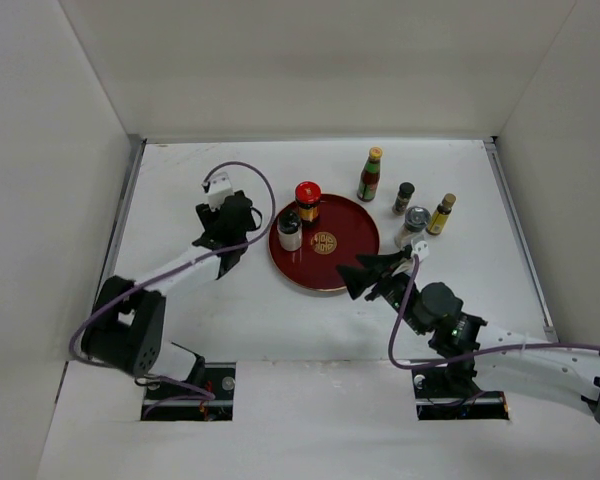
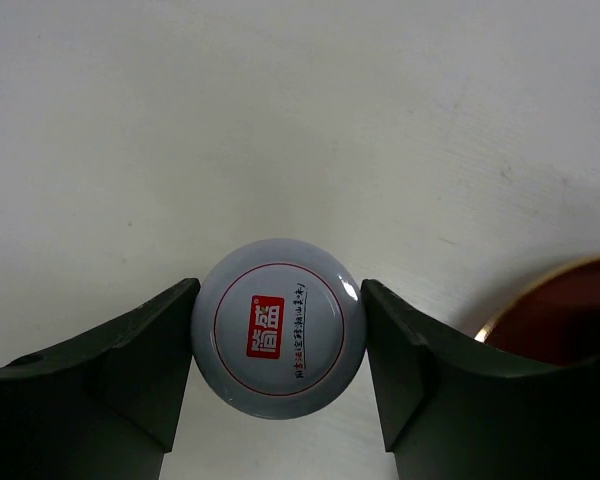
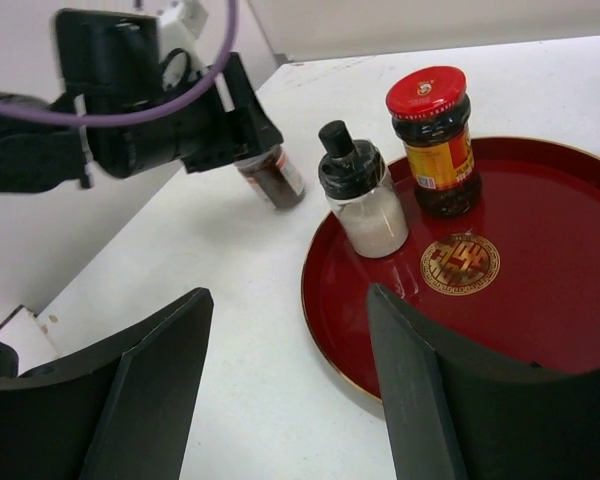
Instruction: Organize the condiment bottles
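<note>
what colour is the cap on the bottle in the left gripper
White cap with a red ring and logo; clearest from left wrist.

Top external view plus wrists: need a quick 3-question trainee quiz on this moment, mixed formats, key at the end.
1. How many bottles stand on the red tray?
2. True or false: the right gripper is shut on a bottle.
3. What does the left gripper clamp? A) silver-capped jar B) white-capped jar C) tan-capped bottle

Key:
1. Two: the red-capped jar and the black-capped shaker.
2. False: its jaws stand open with nothing between them.
3. B, gripped at the cap, beside the tray and not on it.
</note>
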Controlling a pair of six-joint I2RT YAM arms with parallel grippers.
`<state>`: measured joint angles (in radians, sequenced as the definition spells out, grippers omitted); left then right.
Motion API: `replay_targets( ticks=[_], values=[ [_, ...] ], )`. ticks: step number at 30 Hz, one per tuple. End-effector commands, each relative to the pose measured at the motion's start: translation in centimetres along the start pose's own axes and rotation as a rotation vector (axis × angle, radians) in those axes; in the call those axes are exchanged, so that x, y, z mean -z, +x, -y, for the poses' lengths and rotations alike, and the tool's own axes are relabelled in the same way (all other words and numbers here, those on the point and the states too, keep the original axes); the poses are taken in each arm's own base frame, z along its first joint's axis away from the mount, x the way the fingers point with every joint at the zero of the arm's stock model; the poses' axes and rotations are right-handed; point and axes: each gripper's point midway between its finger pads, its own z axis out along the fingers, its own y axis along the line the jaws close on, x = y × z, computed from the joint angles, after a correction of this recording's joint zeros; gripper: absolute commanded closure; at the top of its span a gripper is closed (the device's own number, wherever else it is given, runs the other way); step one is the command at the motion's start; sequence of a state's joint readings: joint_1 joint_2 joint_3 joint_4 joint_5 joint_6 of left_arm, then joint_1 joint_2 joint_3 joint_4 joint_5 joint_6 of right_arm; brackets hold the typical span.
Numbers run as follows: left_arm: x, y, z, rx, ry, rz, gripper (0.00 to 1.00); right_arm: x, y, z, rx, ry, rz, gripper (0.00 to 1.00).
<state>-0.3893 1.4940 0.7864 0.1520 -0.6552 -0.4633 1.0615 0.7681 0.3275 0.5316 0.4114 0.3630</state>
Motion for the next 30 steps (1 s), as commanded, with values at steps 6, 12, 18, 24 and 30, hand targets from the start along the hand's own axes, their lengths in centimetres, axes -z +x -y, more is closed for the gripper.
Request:
replay_targets(
  ticks=[6,12,18,24,30],
  values=[
    [10.7,-4.2,4.2,0.047,0.250,0.165,0.63,0.1,-2.5,-0.3,-0.051,-0.008,0.084,0.33],
    [14.6,-0.5,6.8,0.000,0.378,0.097,0.65,0.0,-2.2,-1.0,-0.053,-0.042,0.057,0.90],
    [17.1,-1.5,11.6,0.032,0.503,0.112,0.65,-0.4,-1.6,-1.4,-0.028,-0.048,0.029,0.90],
    [16.5,-1.1,14.6,0.003,0.545,0.102,0.65,0.0,-2.0,-1.6,-0.031,-0.066,0.054,0.72],
    [14.9,2.0,16.1,-0.036,0.546,0.069,0.64,1.1,-4.2,-1.2,-0.055,-0.063,0.119,0.63]
  ],
)
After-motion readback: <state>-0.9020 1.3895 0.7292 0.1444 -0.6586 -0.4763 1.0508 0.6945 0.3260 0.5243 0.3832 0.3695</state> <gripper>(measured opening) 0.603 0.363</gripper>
